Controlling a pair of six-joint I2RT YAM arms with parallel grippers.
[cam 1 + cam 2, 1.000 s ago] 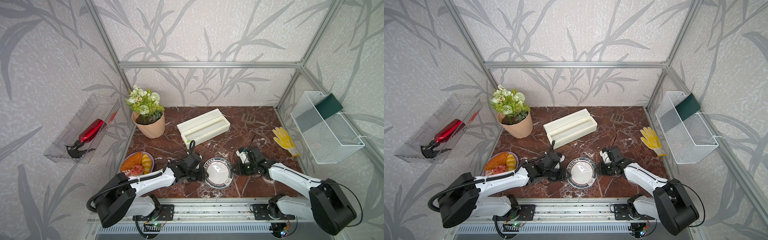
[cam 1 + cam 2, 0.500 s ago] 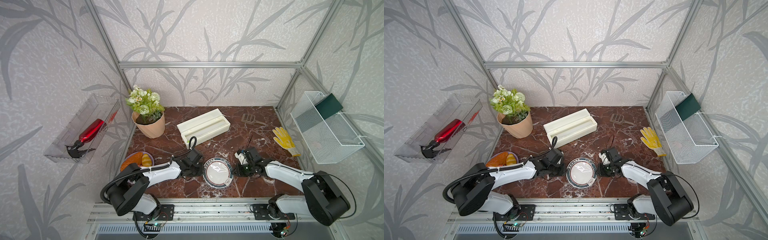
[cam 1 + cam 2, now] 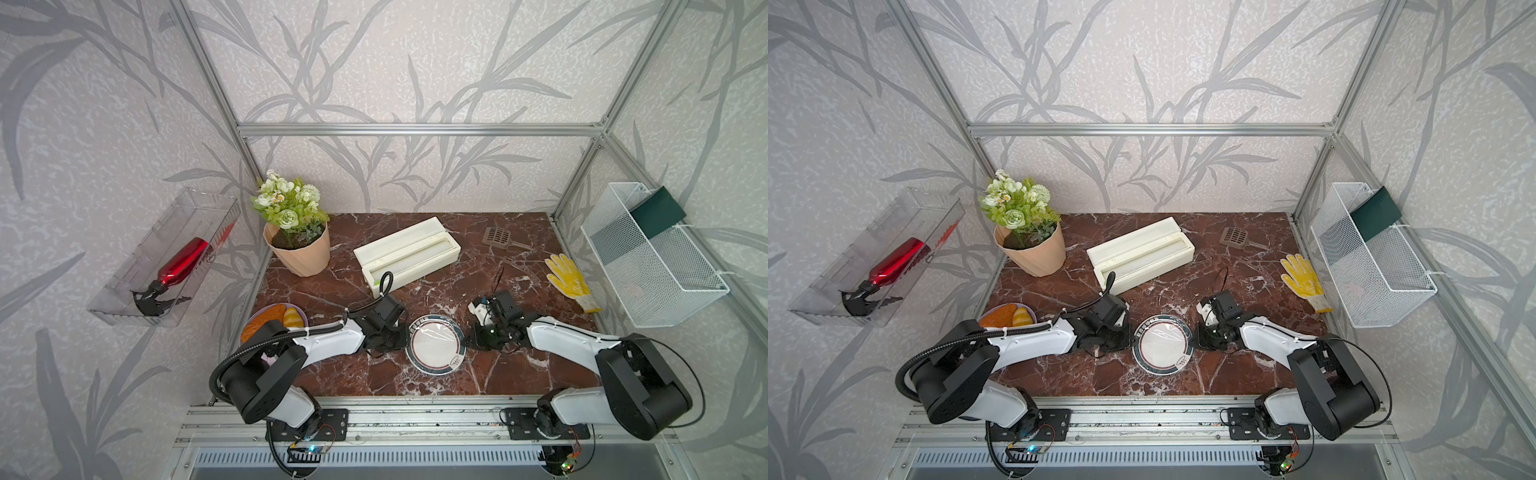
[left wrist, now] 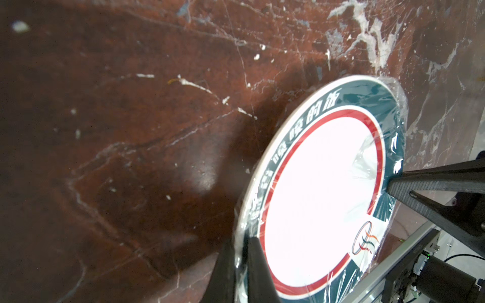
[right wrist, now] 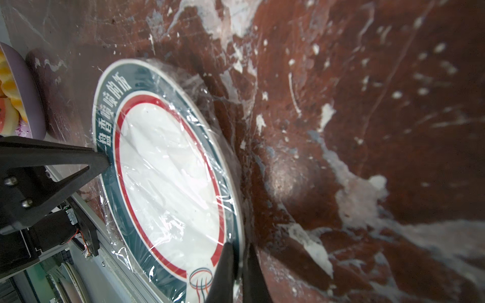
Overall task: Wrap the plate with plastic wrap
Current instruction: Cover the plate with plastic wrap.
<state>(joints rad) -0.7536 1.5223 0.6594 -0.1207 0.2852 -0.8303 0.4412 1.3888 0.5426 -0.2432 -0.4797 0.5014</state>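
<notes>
Nearest to me, close to the front edge of the bench (image 3: 357, 376), lies the plate (image 3: 435, 345). The plastic wrap (image 5: 170, 162) is drawn glossy and creased over its face and flares loose past the rim in places. My left claw (image 4: 242, 245) is clamped on the rim at its side, a finger on either face and the film pinched between them. My right claw (image 5: 240, 249) is clamped the same way on the opposite rim. I judge that the covering itself is nearly done. The step in hand looks like either pressing the loose film edge against the rim or taking hold to lift the plate so the wrap can be tucked beneath. The plate still rests on the bench. The next move calls for both claws to work evenly, since a lopsided pull could peel or tear the film and a one-sided lift could tip the plate. Beyond my left arm sits a dish of bread (image 3: 276, 318), then the long cream box (image 3: 407, 255). A yellow glove (image 3: 568, 279) and a flower pot (image 3: 300, 254) lie farther back, well apart from the work.
</notes>
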